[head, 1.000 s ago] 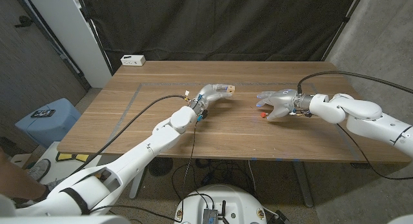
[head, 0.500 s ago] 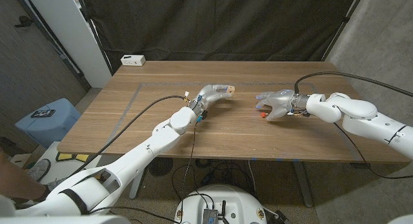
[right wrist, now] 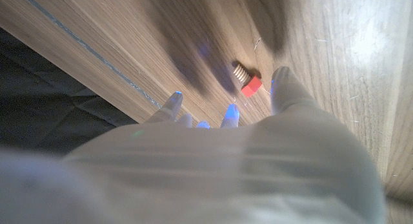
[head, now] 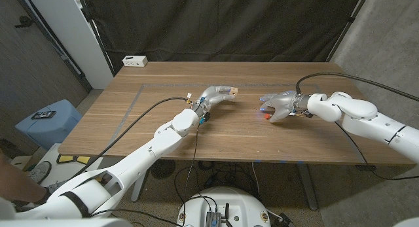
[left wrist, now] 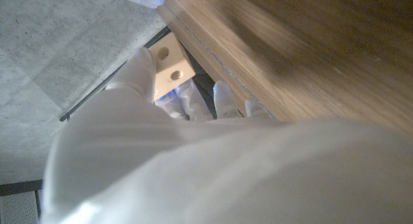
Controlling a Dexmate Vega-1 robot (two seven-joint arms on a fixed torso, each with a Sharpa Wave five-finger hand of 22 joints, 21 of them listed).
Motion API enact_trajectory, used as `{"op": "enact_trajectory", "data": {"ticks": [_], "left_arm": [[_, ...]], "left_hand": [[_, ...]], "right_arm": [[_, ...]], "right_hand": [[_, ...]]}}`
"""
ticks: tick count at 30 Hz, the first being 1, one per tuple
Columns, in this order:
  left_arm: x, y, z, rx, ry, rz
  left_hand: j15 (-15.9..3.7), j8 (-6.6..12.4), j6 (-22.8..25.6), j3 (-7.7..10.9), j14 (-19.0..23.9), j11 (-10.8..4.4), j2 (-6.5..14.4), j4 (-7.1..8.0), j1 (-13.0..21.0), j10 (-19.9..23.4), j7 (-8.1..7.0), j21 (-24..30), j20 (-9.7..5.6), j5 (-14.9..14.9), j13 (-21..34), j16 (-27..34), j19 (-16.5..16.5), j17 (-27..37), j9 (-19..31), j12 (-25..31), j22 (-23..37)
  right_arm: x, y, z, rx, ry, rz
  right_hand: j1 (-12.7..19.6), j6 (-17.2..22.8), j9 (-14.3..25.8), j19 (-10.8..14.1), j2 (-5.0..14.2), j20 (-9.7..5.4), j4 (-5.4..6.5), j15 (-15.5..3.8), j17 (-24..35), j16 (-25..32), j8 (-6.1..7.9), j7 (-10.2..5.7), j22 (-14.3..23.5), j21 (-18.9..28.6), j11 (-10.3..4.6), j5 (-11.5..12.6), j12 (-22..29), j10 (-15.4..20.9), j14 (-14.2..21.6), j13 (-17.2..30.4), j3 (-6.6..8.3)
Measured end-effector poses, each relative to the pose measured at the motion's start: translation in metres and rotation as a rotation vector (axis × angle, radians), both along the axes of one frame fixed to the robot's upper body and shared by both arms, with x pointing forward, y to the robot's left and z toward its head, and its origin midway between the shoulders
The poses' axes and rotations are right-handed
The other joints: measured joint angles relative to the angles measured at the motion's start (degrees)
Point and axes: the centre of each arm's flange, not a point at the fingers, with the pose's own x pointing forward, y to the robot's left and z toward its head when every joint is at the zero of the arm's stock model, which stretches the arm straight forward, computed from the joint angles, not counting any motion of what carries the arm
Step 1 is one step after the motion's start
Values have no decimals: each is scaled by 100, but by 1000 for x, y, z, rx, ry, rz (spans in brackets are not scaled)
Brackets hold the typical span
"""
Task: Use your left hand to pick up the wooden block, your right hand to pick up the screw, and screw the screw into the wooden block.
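My left hand (head: 213, 96) holds the pale wooden block (head: 229, 91) above the table's middle. In the left wrist view the wooden block (left wrist: 170, 66) shows two round holes and sits in my fingers (left wrist: 139, 75). The screw (head: 266, 114), with a red head, lies on the table just under my right hand (head: 278, 104). In the right wrist view the screw (right wrist: 248, 81) lies loose on the wood beyond my spread fingertips (right wrist: 229, 114), with nothing between them.
A white power strip (head: 135, 60) sits at the table's far left corner. A black cable (head: 137, 119) runs along my left arm over the table. A blue stool (head: 47, 120) stands left of the table (head: 170, 112).
My right hand has drifted slightly left, closer over the screw. The left hand and the block have not moved.
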Motion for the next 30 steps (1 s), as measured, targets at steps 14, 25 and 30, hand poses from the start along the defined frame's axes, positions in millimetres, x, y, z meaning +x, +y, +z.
{"op": "enact_trajectory", "data": {"ticks": [14,25,30], "left_arm": [[2,-2,0,6,4,-4],[4,-4,0,11,7,-10],[5,-5,1,14,8,-11]], "left_hand": [[0,-21,0,-17,0,9,-1,16,0,-10,0,0,0,0,-4,0,0,0,-2,-6,0],[0,-22,0,-23,0,9,-2,9,1,-10,0,0,0,-1,-2,0,0,0,-4,-9,0],[0,-26,0,-24,0,9,-2,8,1,-10,0,0,0,-1,0,0,0,0,0,-10,0]], "right_arm": [[2,1,1,19,22,-18],[5,-1,1,27,21,-21],[8,0,1,29,20,-17]], "right_hand": [[-129,163,53,0,-47,0,86,31,25,0,124,81,0,0,0,-21,0,1,-30,0,-40],[-150,440,106,32,-26,31,86,9,24,0,291,92,0,0,-22,-21,28,22,-7,0,-40],[-150,442,106,35,-26,28,56,9,24,35,302,95,-1,0,-22,-21,28,23,-7,0,-10]]}}
